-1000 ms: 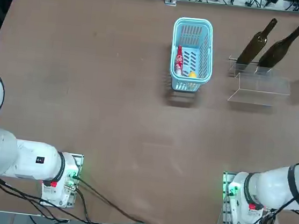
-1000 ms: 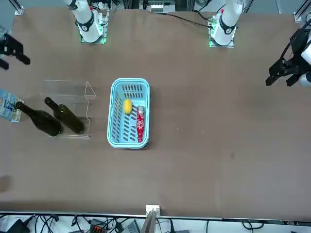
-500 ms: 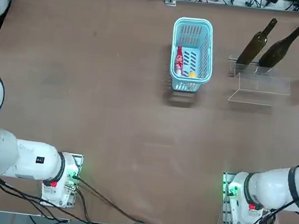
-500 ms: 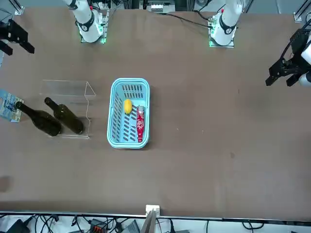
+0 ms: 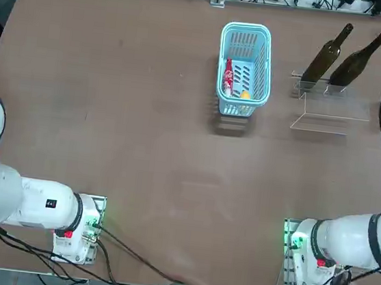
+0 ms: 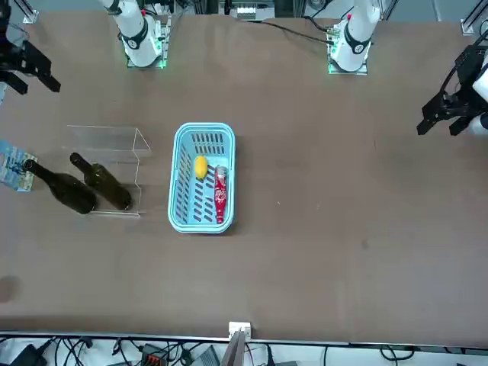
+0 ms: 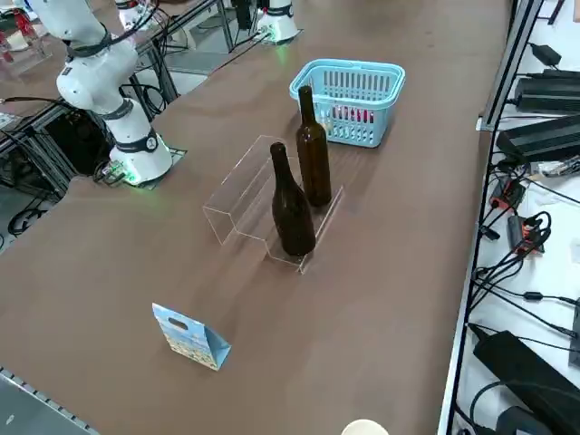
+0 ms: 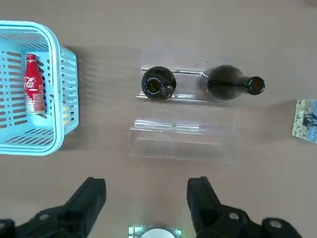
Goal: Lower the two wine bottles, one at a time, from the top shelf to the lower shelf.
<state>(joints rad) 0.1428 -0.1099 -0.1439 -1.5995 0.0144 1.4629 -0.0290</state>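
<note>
Both bottles [image 8: 158, 83] [image 8: 229, 86] stand upright, side by side on the lower shelf [image 8: 184, 85] of the clear stand; the top shelf [image 8: 182, 143] is bare. In the wrist view the right gripper [image 8: 147, 198] hangs high above, fingers wide apart and empty. The bottles lie toward 12 o'clock from it, beyond the top shelf, their long axes vertical.
</note>
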